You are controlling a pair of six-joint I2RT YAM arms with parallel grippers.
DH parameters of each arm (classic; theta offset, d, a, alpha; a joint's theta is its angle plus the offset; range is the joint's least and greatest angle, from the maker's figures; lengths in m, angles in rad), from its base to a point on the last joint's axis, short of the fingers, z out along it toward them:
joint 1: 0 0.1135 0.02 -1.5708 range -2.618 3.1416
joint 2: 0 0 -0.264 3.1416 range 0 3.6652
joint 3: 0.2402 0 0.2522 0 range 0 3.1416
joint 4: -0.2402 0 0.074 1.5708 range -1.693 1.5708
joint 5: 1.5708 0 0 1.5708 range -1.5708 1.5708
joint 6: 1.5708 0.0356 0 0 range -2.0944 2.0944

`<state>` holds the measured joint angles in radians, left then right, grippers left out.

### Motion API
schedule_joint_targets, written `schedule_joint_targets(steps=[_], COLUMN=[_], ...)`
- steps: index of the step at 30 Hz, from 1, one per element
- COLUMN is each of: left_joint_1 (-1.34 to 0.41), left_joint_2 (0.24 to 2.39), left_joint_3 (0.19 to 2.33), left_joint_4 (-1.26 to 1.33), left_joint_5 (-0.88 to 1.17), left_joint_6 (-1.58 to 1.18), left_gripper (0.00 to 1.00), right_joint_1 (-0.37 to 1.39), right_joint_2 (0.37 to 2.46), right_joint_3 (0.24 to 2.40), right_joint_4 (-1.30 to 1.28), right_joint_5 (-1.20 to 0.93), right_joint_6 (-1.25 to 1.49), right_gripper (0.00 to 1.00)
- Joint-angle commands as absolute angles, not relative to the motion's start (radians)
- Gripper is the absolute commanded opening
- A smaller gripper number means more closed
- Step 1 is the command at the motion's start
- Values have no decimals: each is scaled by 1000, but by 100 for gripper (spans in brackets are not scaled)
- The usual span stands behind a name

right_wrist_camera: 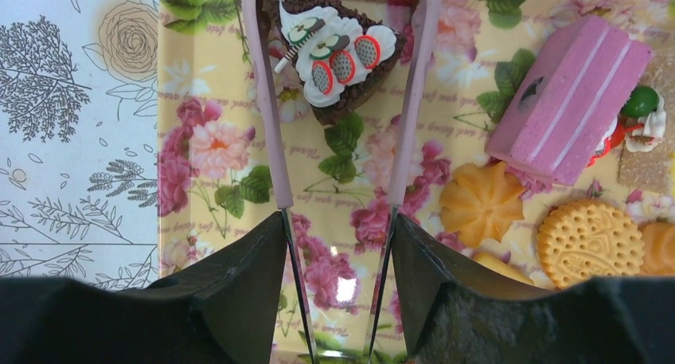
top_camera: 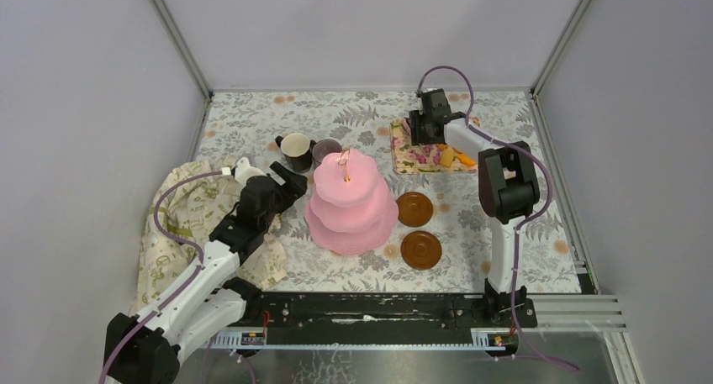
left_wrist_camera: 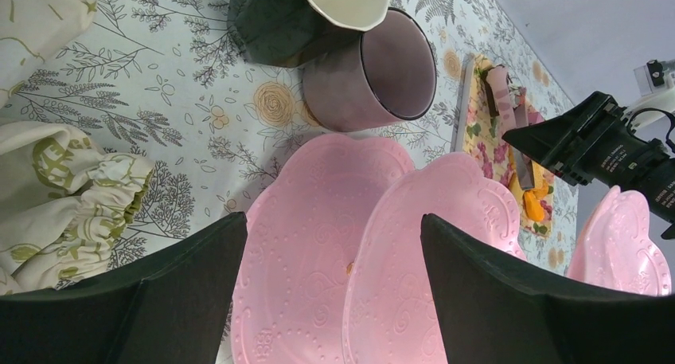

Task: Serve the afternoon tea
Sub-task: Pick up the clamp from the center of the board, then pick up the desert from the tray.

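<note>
Fern-print table (top_camera: 336,107) — cake stand (top_camera: 361,220) upright, handle (top_camera: 344,158) up.

Here's the worktop (top_camera: 504,115), covered edge to edge in a grey fern and flower print. Dead centre stands the pink three-tier cake stand (top_camera: 351,206), upright. Just behind it on the left, the first mug (top_camera: 296,150), dark with a pale inside, sits right up against the second mug (top_camera: 326,151). To the stand's right, the far saucer (top_camera: 414,208) and the near saucer (top_camera: 421,249) lie flat, close together. Far right, the floral tray (top_camera: 412,159). On the left edge, the leaf-print cloth (top_camera: 189,216) lies crumpled.
</note>
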<state>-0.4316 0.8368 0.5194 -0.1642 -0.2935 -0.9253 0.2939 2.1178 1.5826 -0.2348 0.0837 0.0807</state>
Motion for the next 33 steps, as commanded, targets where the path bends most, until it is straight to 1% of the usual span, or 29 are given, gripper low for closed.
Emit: schedule_joint_targets(steps=[1,5,7,9,13,15,25,28,33], left_joint_1=[-437,-436,-437,-438,-437,-437,-437,-437,-438], left_joint_2=[846,854,857,855,843,831,790,789,788], left_joint_3=[537,535,535,535,535,536,546,550,561], left_joint_4=[-102,-97,-97,-97,-100,-106,-143,-147,-162], left_joint_5=[-294,-292,-287,-284,-280,-279,-294,-291,-299], left_joint_6=[-931,-936,-940,-943,-949,-953,-956,-959,-961], left_gripper=[88,88,88,88,88,88,88,87,87], right_joint_1=[286,284,284,284,283,284,284,285,292], right_joint_2=[2134,2140,2136,2126,2098,2086,1993,1966,1926], right_joint_3=[1646,1646,1646,1641,1603,1589,1532,1518,1500], right_joint_4=[-215,-214,-217,-221,-213,-210,-207,-207,-219], right_joint_5=[56,58,55,50,47,46,44,40,35], right_joint_6=[58,50,49,54,66,70,101,113,127], right_gripper=[56,54,49,38,35,28,25,21,20])
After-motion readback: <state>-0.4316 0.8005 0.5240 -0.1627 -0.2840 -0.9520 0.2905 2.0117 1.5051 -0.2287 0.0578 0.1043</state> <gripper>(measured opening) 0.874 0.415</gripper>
